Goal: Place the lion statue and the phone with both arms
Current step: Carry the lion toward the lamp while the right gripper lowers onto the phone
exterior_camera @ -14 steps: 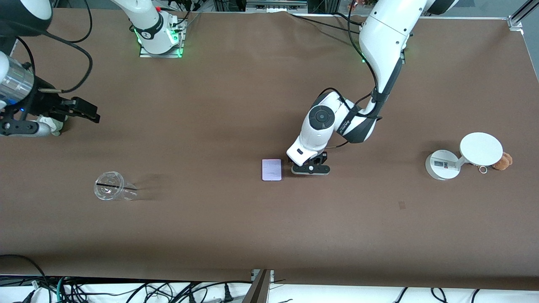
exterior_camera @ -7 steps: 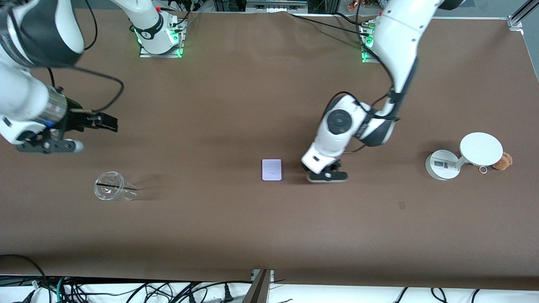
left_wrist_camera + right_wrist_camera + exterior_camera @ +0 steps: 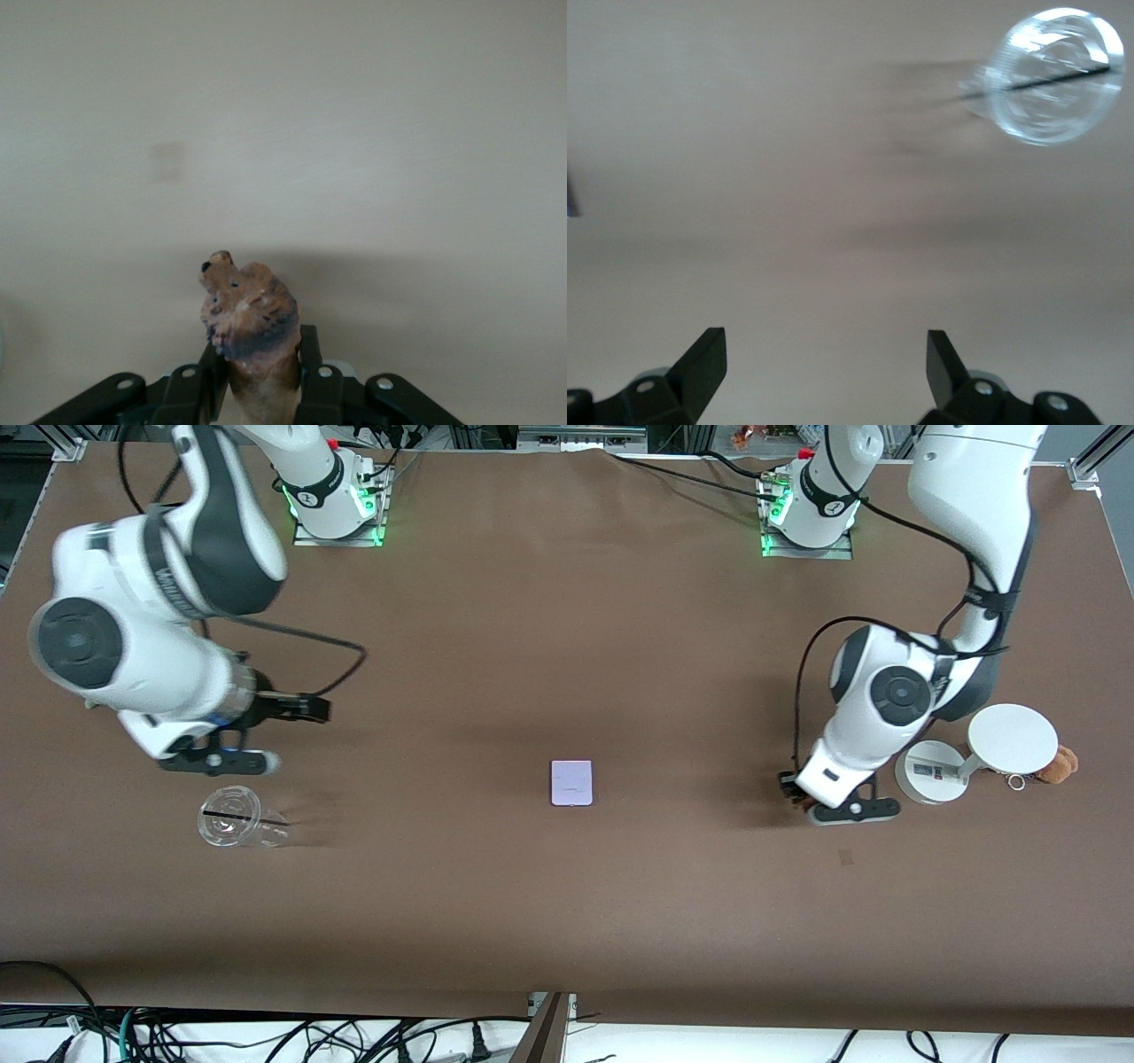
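Two pincers, left pincer (image 3: 257,390) clamping lion statue (image 3: 250,328)

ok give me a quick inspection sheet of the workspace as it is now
surface: brown table, one small dark mark toward the left arm's end.
job's things: phone flat mid-table; lion statue clamped in the left claw.
clutter: clear cup standing upright; white round stand; brown plush with keyring beside the stand.
grippers: left claw low over the table beside the stand; right claw open, over the table near the cup.
cables: black cables along both arms.
surroundings: wires below the table's near edge.
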Controlling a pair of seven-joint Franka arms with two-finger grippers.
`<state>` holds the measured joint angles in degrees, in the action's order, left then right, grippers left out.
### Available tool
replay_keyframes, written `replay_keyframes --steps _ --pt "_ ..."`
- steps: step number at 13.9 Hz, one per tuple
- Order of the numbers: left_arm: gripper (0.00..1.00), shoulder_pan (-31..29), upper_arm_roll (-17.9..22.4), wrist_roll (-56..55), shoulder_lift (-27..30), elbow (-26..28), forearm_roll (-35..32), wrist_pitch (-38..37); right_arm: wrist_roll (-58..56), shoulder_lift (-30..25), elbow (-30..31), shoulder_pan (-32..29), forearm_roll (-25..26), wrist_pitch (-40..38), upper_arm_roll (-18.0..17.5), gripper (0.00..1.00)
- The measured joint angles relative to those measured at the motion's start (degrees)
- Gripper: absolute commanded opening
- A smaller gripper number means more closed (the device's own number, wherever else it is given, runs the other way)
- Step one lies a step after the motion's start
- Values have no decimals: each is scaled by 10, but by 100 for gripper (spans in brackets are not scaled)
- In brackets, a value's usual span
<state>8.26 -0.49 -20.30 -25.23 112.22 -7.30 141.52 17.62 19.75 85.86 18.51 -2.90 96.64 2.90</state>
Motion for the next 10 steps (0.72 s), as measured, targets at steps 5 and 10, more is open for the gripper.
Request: replay_keyframes --steps 5,10 --pt "0 -33 40 103 20 71 0 72 26 76 -22 65 -98 141 -4 100" --pt "0 -60 52 157 21 128 0 145 125 206 -101 172 -95 290 -4 100"
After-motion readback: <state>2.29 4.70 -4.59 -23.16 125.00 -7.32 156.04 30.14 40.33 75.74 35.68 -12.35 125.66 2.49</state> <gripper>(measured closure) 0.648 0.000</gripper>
